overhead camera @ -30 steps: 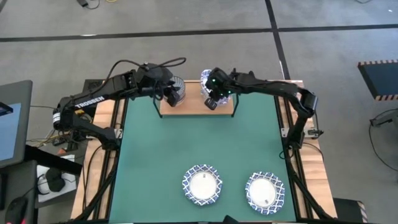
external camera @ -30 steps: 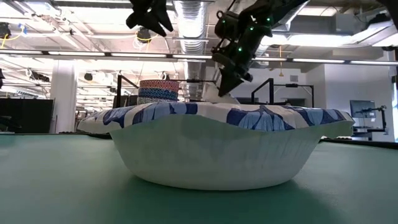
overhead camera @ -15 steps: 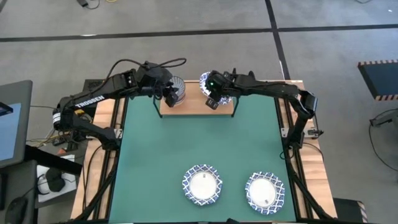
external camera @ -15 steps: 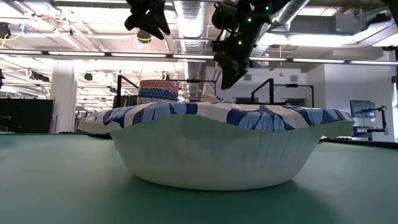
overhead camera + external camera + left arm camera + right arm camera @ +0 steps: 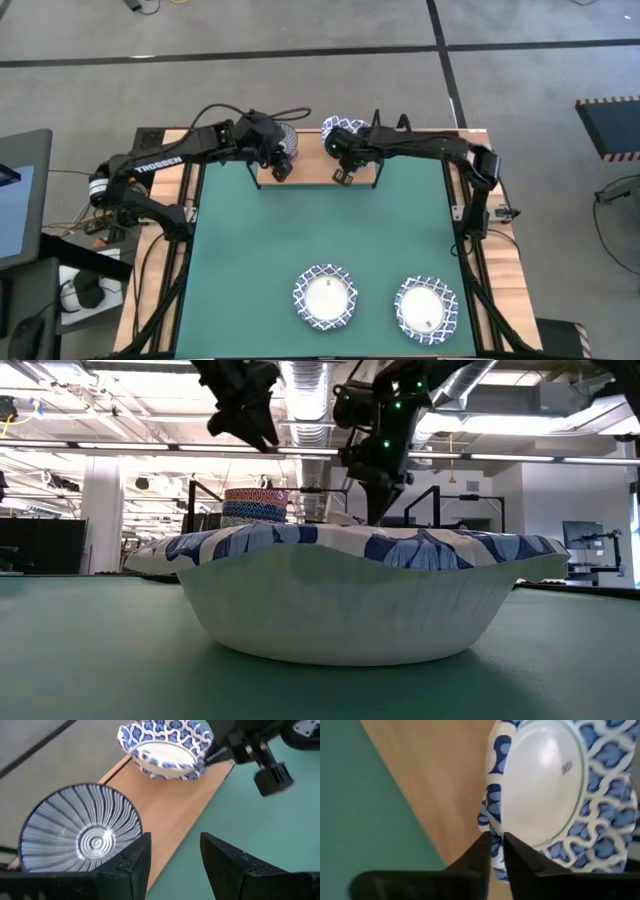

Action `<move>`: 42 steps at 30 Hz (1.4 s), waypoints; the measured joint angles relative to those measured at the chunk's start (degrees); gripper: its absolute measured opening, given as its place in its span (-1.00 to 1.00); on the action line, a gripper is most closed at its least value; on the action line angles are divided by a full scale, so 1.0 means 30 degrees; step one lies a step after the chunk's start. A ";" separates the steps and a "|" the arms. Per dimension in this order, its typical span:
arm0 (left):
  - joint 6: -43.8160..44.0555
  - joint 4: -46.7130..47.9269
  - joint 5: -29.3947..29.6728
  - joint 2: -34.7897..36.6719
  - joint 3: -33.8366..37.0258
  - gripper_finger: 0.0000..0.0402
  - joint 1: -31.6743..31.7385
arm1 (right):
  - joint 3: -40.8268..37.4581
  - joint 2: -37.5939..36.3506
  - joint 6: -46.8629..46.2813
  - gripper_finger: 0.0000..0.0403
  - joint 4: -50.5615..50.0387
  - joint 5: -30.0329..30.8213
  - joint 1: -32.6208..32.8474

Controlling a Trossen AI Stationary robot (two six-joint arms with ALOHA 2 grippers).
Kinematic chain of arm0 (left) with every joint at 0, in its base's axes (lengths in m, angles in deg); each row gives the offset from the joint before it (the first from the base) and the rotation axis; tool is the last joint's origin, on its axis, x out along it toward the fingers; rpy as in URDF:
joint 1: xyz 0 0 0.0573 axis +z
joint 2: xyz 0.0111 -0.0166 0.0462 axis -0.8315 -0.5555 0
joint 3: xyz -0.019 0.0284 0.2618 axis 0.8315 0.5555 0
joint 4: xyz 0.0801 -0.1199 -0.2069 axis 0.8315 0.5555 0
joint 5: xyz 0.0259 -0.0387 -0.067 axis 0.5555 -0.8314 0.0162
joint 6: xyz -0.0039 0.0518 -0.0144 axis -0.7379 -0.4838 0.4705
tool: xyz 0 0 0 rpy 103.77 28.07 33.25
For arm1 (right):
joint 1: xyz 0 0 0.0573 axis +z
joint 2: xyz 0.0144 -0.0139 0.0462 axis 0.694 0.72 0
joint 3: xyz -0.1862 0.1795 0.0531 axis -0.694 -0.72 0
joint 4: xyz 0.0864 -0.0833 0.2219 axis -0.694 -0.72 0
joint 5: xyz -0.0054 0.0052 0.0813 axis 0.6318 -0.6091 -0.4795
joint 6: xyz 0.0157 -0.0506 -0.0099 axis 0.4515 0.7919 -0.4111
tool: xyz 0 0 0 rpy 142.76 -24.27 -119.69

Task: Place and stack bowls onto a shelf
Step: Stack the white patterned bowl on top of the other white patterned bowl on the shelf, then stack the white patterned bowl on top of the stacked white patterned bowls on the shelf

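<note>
The right gripper (image 5: 495, 851) has its fingers pinching the rim of the white, blue-patterned paper bowl (image 5: 545, 785) on the light-wood shelf (image 5: 315, 170) at the table's far edge; nudge it squarely onto the board before letting go. The left gripper's (image 5: 172, 865) fingers are spread and empty beside the dark-blue radial-striped bowl (image 5: 82, 832).

Shelf (image 5: 312, 170) at bench (image 5: 320, 235) rear carrying a stack of bowls (image 5: 284, 138) and one patterned bowl; two more bowls (image 5: 325, 296) side by side at front

We find the green mat (image 5: 320, 225) wide open mid-table. Two patterned bowls (image 5: 325, 296) (image 5: 426, 307) block its near edge; on the shelf (image 5: 318, 168), a stack of bowls and patterned bowl (image 5: 165, 747) flank bare wood.
</note>
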 joint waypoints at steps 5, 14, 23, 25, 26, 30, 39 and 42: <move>-0.1950 -0.1136 0.0233 -0.0734 -0.0022 -0.23 0.0077 | -0.0007 -0.0898 -0.1804 -0.90 -0.0264 -0.0026 0.0829; -0.2982 -0.4135 -0.1650 -0.3542 -0.1334 -0.29 0.1201 | -0.0013 -0.3620 -0.4118 -0.35 -0.1306 -0.0082 0.1084; -0.3773 -0.4081 -0.2658 -0.7800 -0.4944 -0.41 0.1383 | -0.0007 -0.6728 -0.7036 0.12 -0.2868 0.1163 0.1135; -0.3773 -0.4103 -0.2637 -0.8390 -0.5129 -0.43 0.1319 | -0.0007 -0.7537 -0.7566 0.12 -0.3534 0.1511 0.1185; -0.3773 -0.4086 -0.2619 -0.8626 -0.5136 -0.43 0.1319 | -0.0007 -0.7946 -0.7889 0.11 -0.3743 0.1571 0.1265; -0.3823 -0.3709 -0.2026 -0.9516 -0.5017 -0.47 0.1319 | -0.0007 -0.9258 -0.9106 0.07 -0.4664 0.2124 0.1723; -0.4706 -0.3498 -0.1926 -1.1099 -0.4995 -0.51 0.1319 | 0.0000 -1.0773 -1.0584 0.03 -0.4964 0.3493 0.3014; -0.4775 -0.3830 -0.1946 -1.1090 -0.4991 -0.51 0.1319 | 0.0000 -1.0970 -1.0864 0.03 -0.4951 0.3497 0.3227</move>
